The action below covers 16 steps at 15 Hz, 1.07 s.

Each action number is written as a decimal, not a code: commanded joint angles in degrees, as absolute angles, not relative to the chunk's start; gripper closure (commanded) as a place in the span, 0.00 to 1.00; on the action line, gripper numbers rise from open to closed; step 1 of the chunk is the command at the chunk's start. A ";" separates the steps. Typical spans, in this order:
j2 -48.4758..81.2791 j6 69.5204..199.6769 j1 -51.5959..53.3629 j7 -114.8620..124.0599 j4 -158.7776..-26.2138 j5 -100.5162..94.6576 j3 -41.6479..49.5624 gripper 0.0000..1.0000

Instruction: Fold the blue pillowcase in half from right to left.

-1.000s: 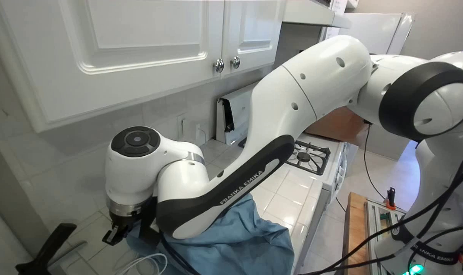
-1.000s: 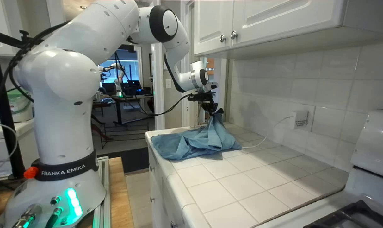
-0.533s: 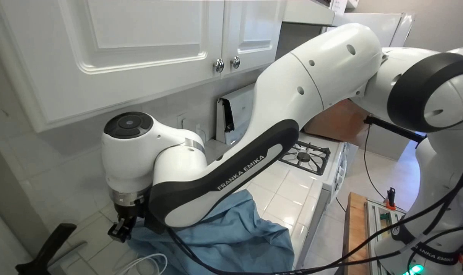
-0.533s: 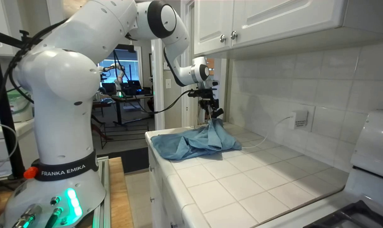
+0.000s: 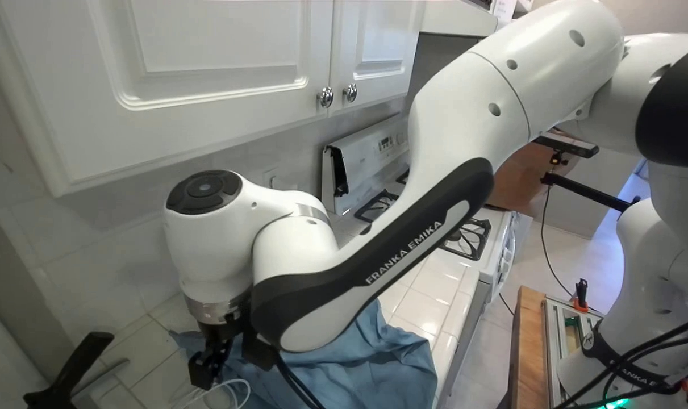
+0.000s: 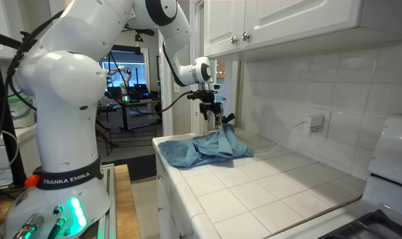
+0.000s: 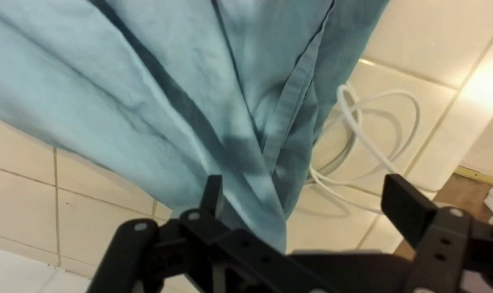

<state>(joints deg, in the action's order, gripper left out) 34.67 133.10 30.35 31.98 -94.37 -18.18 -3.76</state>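
Pillowcase (image 7: 189, 106) looks light and floppy, pincer (image 7: 306, 196) is spread wide gripping nothing — so I'd pinch the hem (image 7: 289, 106) where it bunches up, less likely to slip.

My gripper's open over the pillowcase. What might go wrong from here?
The white cable lies loosely coiled beside the blue pillowcase, and in the wrist view part of it shows between the jaws of the open gripper; closing low might catch it too.
The pillowcase is deeply creased there, so a grasp could take the wrong layers and fold unevenly.
In an exterior view a black handle shows near the gripper; moving that way might knock it.
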 commanded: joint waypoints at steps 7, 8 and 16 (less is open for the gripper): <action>16.62 141.68 35.66 51.00 -121.87 -22.11 -3.15 0.00; 13.35 141.87 35.14 52.90 -125.27 -21.44 -3.78 0.00; -10.14 141.63 23.18 36.46 -147.84 -17.95 -9.86 0.00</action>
<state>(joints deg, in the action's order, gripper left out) 0.28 140.05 28.29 47.74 -138.03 -20.94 -7.10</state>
